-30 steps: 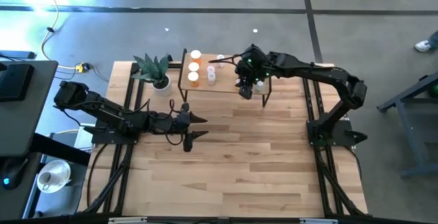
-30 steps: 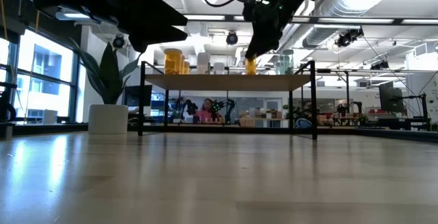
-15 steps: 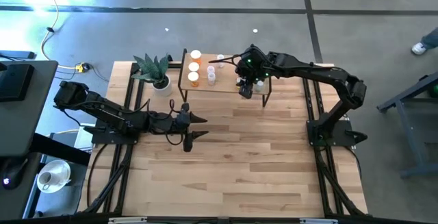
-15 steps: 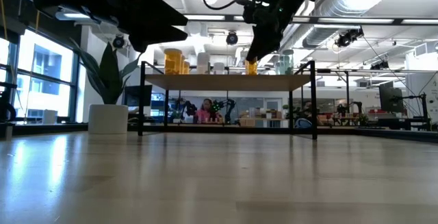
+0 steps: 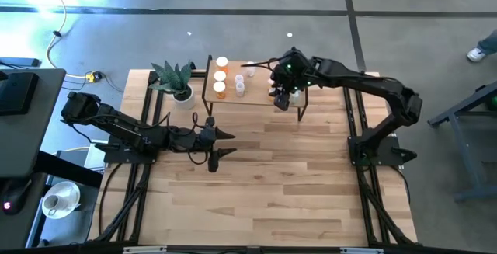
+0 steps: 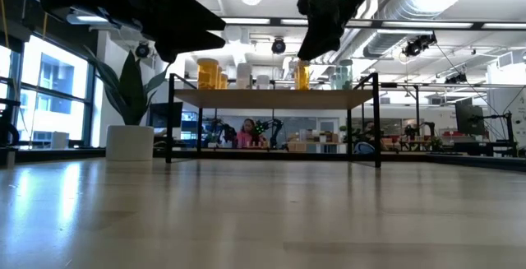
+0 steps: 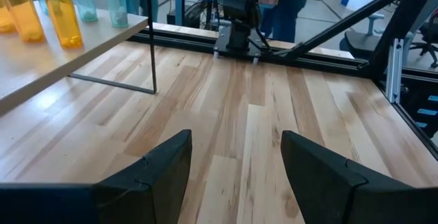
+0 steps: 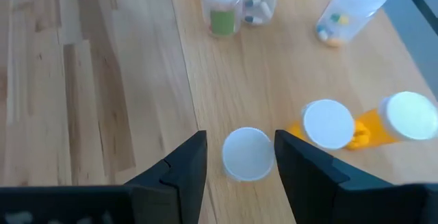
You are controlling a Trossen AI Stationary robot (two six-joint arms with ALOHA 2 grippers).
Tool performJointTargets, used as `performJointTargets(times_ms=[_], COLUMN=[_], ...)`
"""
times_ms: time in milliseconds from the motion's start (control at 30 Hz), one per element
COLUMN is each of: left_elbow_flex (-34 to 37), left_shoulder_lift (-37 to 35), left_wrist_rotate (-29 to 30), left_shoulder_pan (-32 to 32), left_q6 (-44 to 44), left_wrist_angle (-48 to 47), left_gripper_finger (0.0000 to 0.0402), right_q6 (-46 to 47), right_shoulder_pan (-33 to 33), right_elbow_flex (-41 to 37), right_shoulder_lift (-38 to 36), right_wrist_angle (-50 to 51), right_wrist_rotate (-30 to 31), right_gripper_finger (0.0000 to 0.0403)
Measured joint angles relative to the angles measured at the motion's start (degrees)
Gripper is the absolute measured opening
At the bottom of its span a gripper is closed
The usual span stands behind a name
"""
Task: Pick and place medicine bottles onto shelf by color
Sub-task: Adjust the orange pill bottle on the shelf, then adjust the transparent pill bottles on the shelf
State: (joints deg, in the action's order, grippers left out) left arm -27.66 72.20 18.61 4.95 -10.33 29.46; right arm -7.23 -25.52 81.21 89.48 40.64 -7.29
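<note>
The shelf stands at the table's far middle. Orange bottles stand at its left end, and white/clear ones beside them. My right gripper hovers open over the shelf's right part. In the right wrist view its fingers stand on either side of a white cap without touching it. The low view shows it just above an upright orange bottle. Pale green bottles stand to that bottle's right. My left gripper waits, open and empty, over the table's left middle.
A potted plant stands left of the shelf. Two more orange bottles stand close beside the capped one, and a clear bottle lies tilted farther along the shelf. The near half of the table is bare wood.
My right gripper has gone up off the orange bottle and a little toward the table's right edge. The bottle stays upright on the shelf.
</note>
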Motion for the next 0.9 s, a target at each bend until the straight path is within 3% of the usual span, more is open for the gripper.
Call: performJointTargets(times_ms=[267,533,900], left_elbow_flex=[-0.02,-0.02,-0.02], left_shoulder_lift=[0.00,-2.43,-12.95], left_wrist_rotate=[2.71,8.67,1.68], left_shoulder_pan=[-0.15,-0.49,-7.08], left_q6=[1.11,3.36,12.00], left_wrist_angle=[-0.89,-7.26,-20.46], left_gripper_finger=[0.0214,0.0214,0.0214], right_q6=[1.42,0.97,2.73], right_shoulder_pan=[0.76,2.49,0.91], right_elbow_flex=[0.00,0.02,0.76], right_shoulder_lift=[-3.32,-3.31,-3.18], right_wrist_angle=[-3.09,-15.97,-29.29], right_wrist_rotate=[0.13,0.13,0.68], right_gripper_finger=[0.0162,0.0162,0.0162])
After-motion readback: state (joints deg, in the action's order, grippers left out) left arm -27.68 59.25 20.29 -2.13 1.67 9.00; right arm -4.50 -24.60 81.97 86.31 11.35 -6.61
